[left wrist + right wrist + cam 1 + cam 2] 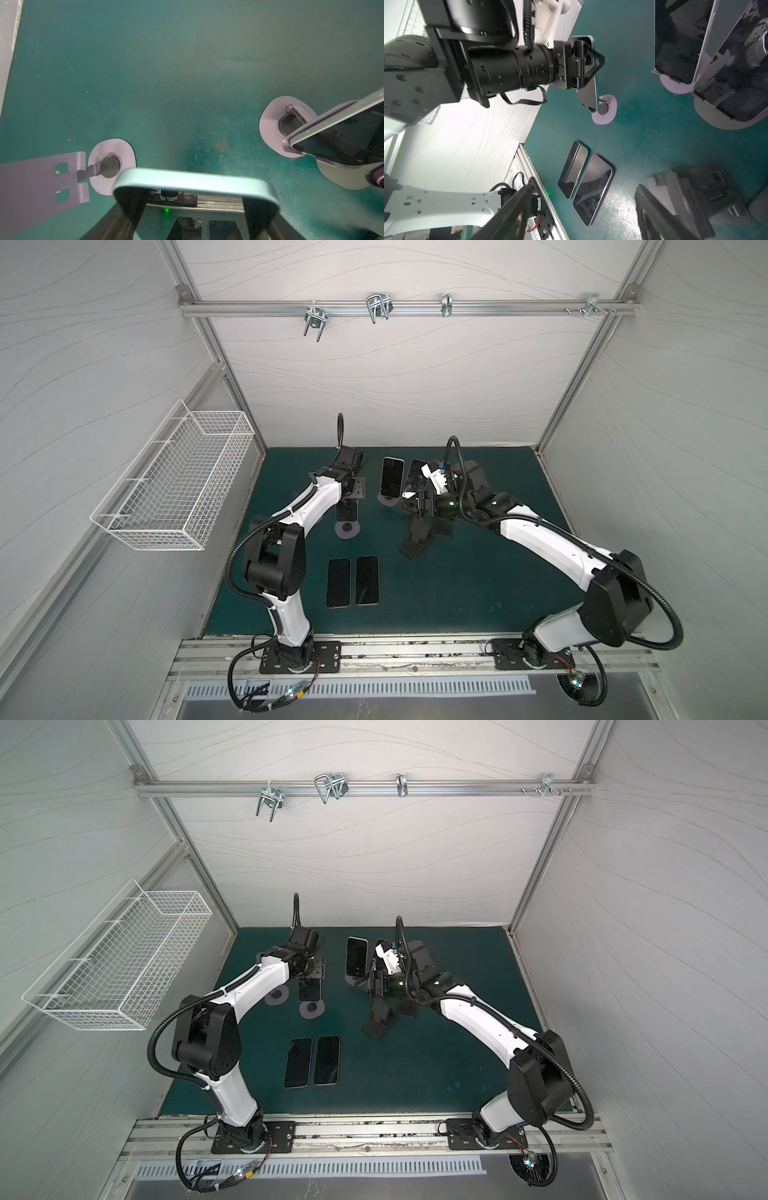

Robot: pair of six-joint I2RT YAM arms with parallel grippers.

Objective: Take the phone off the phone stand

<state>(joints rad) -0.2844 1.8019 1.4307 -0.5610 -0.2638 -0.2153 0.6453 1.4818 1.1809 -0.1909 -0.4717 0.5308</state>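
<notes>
Taking the far wall as twelve o'clock from the middle of the desk (pixel 478 593), we see the left tool (pixel 591 60) at about ten o'clock. Its fingers (pixel 128 207) are closed against the two long sides of the phone (pixel 195 180). The phone leans upright, and its lower end is down at the lilac phone stand (pixel 607 116), whose round base lies on the desk at six o'clock from the phone. We cannot tell whether the phone rests on the stand's ledge. An empty lilac stand (pixel 41 182) sits just at nine o'clock from that base. The right tool (pixel 409 506) hangs at about one o'clock. Its jaws are partly apart with nothing between them, above the black stands (pixel 415 539). An upright phone (pixel 392 477) leans on its own stand at twelve o'clock. Two flat phones (pixel 353 580) lie side by side, screens up, at seven o'clock.
</notes>
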